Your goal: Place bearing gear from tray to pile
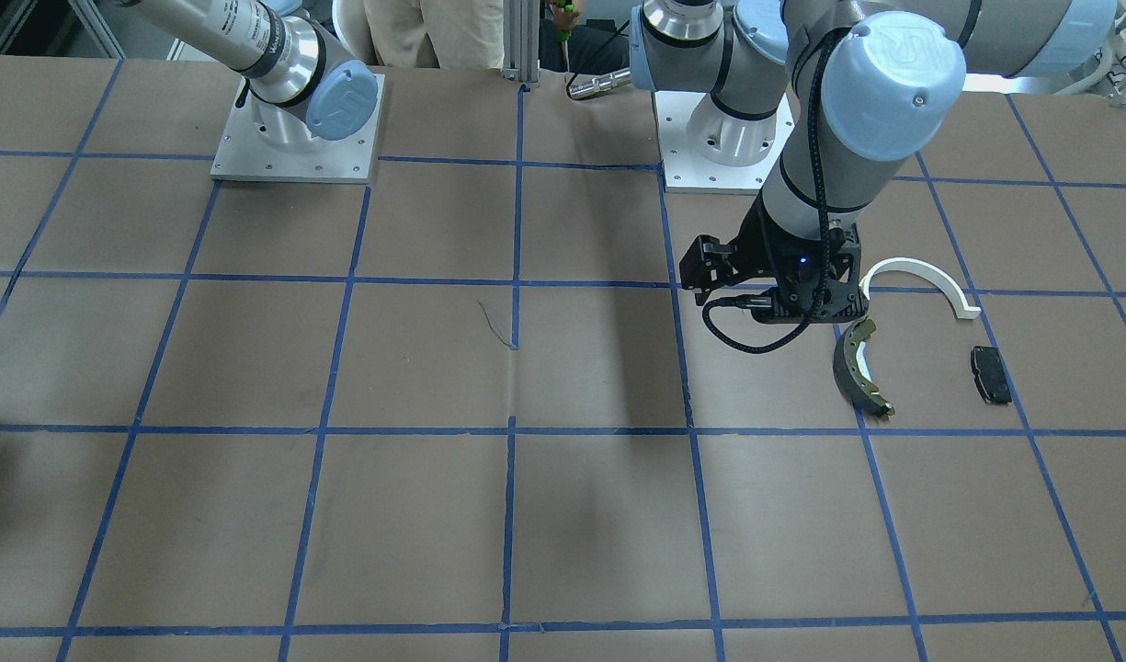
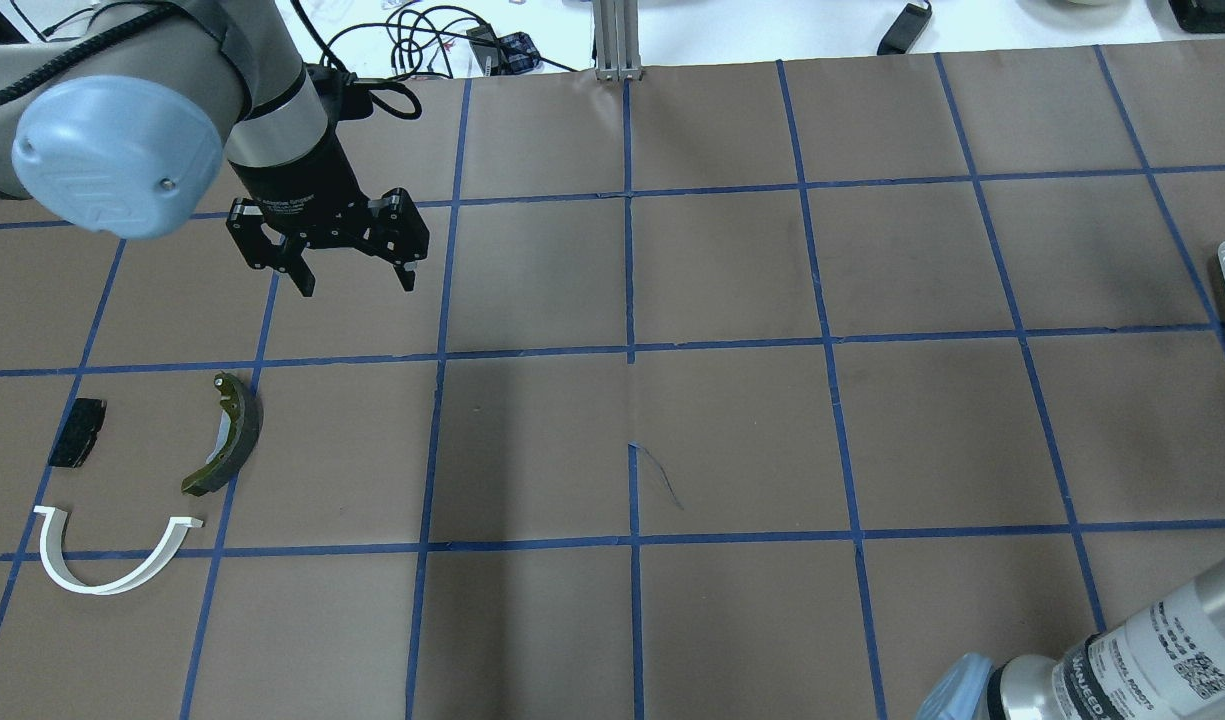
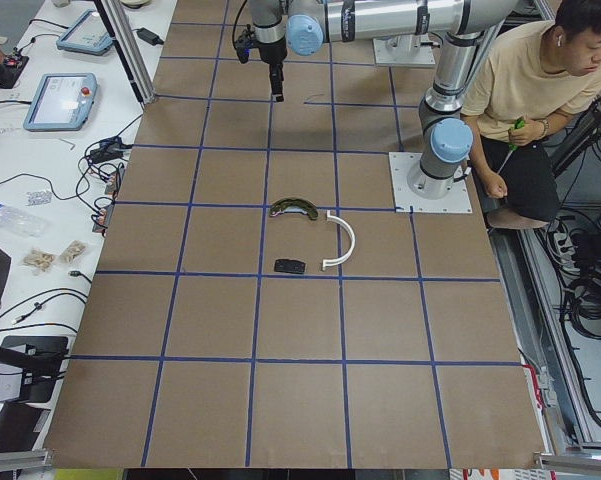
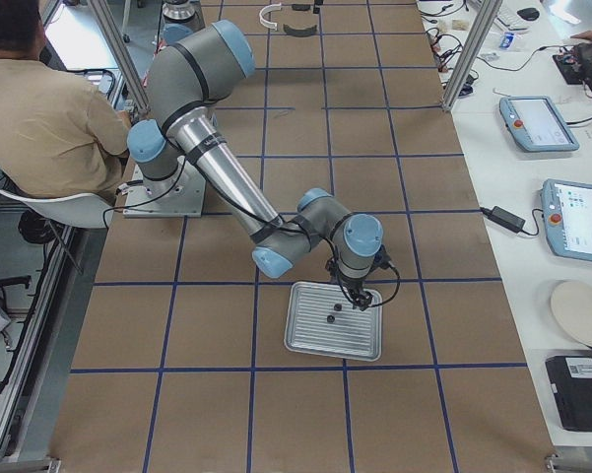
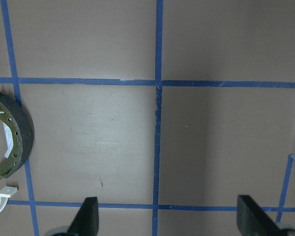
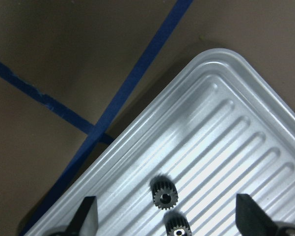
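Brown, blue-taped table (image 2: 732, 440): your right fingers (image 6: 86, 219) hang wide open and empty over the tray (image 6: 226, 123), straddling the small bearing gear (image 6: 163, 193) lying there, apparently lined up to grasp it; your left fingers (image 5: 87, 219), also open and empty, hover near the distant pile (image 2: 227, 435).

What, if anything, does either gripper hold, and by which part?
Nothing. The left gripper hangs open over the brown table; the right gripper is open above two small dark toothed gears on the ribbed metal tray.
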`<state>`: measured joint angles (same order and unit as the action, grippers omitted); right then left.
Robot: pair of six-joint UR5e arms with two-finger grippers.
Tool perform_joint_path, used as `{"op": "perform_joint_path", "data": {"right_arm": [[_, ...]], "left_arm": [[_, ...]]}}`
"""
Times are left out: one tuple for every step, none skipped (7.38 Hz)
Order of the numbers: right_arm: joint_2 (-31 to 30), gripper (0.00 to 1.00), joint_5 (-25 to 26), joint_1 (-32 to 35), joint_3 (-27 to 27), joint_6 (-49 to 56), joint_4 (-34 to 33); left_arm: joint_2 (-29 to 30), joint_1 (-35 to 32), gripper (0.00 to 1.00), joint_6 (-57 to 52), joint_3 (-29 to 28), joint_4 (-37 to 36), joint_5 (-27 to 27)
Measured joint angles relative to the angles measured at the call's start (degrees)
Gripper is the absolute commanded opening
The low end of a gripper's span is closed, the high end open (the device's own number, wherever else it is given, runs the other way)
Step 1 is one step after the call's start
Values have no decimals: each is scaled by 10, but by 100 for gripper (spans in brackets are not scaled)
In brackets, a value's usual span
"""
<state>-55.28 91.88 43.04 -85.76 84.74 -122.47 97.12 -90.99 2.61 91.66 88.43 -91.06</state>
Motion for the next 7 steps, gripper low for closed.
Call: {"op": "perform_joint_path", "data": {"right_arm": [[10, 96, -1, -2, 1, 28, -1], [16, 96, -1, -3, 0, 43, -2], [21, 93, -1, -4, 0, 53, -3], [25, 85, 1, -4, 1, 62, -6], [28, 85, 2, -6, 1, 70, -11], [31, 79, 3, -7, 1, 75, -16], [34, 67, 4, -9, 1, 77, -23]], "left_arm": [[0, 0, 100, 0, 0, 0, 0], [0, 0, 100, -1, 0, -1, 0], [0, 0, 100, -1, 0, -1, 0], [0, 0, 100, -1, 0, -1, 0], [0, -1, 100, 1, 0, -3, 1], [4, -4, 100, 5, 0, -12, 2], [13, -11, 100, 20, -1, -33, 4]]}}
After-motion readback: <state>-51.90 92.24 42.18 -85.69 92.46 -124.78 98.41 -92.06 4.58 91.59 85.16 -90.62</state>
